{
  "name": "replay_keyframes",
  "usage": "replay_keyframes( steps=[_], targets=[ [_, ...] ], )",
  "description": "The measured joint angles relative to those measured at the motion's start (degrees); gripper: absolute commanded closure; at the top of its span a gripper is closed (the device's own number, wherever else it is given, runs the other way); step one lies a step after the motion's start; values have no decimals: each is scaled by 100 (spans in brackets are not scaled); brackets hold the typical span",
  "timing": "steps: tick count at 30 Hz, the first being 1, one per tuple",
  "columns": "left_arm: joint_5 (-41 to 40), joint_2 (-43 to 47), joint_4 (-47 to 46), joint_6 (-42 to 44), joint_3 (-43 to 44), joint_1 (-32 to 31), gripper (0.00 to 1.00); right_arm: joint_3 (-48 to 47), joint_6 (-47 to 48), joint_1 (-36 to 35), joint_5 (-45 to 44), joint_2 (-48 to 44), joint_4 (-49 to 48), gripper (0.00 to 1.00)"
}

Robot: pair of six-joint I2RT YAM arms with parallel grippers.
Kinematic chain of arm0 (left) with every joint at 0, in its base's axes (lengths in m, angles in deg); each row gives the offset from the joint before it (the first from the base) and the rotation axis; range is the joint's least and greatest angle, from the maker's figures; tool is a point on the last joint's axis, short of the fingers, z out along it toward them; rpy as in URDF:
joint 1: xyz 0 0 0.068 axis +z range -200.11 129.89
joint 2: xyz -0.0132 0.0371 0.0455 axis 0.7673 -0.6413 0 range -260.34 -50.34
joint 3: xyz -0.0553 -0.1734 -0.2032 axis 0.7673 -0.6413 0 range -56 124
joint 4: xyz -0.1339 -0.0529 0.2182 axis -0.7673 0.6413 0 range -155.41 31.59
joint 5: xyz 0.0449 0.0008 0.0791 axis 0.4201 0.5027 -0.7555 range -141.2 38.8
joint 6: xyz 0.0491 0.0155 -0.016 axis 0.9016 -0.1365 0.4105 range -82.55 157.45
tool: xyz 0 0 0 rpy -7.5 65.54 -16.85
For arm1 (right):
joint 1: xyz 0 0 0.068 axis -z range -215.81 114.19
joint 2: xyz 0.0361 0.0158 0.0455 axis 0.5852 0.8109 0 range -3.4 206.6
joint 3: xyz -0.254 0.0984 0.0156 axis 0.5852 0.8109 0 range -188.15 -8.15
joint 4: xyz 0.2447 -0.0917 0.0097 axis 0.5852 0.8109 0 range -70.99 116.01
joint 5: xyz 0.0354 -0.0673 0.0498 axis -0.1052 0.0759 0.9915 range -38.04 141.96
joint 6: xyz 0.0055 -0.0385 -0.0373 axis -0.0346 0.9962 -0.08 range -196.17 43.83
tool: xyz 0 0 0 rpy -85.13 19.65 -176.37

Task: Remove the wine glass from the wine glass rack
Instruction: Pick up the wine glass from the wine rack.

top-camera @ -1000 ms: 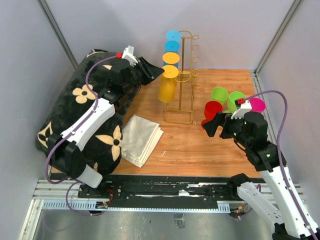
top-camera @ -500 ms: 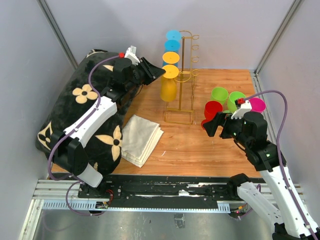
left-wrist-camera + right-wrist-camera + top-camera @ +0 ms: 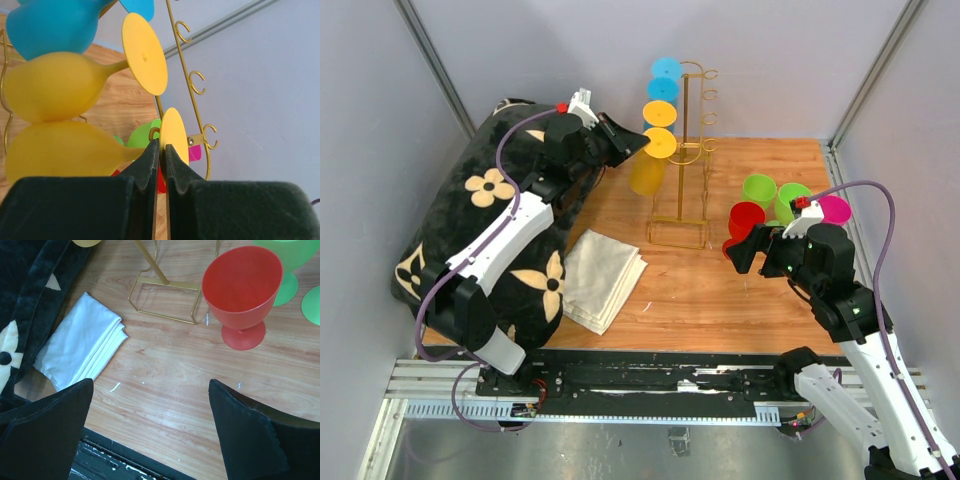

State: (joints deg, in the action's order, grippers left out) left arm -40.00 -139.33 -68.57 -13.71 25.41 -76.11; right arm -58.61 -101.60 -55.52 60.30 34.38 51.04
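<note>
Left gripper (image 3: 160,146) jaws clenched on the lowest yellow wine glass (image 3: 60,150) foot, at the gold rack (image 3: 687,120), right gripper (image 3: 150,405) jaws released, near a red glass (image 3: 242,290)

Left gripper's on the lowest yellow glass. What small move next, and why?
Probably draw it sideways off the rack: the left gripper is shut on the foot of the glass, which sits against the wire.

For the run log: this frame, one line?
left gripper: shut on lowest yellow wine glass foot, at rack | right gripper: open, near red cup
</note>
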Motion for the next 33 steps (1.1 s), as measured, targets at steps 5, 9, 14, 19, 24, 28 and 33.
replay_keyframes(
  steps=[5, 9, 14, 19, 24, 28, 33],
  targets=[
    [4, 4, 0, -61, 46, 0, 97, 0, 0, 0, 0, 0, 2, 2],
    [-7, 31, 0, -157, 46, 0, 99, 0, 0, 0, 0, 0, 2, 1],
    [-55, 129, -20, -321, 22, 0, 100, 0, 0, 0, 0, 0, 2, 1],
    [-103, 164, -26, -476, 22, 0, 99, 0, -2, 0, 0, 0, 2, 1],
    [-131, 164, -26, -614, 22, 0, 99, 0, -2, 0, 0, 0, 2, 1],
    [-168, 164, -26, -667, 22, 0, 100, 0, 0, 0, 0, 0, 2, 2],
    [-210, 164, -22, -680, 22, 0, 100, 0, 0, 0, -2, 0, 4, 2]
  ],
)
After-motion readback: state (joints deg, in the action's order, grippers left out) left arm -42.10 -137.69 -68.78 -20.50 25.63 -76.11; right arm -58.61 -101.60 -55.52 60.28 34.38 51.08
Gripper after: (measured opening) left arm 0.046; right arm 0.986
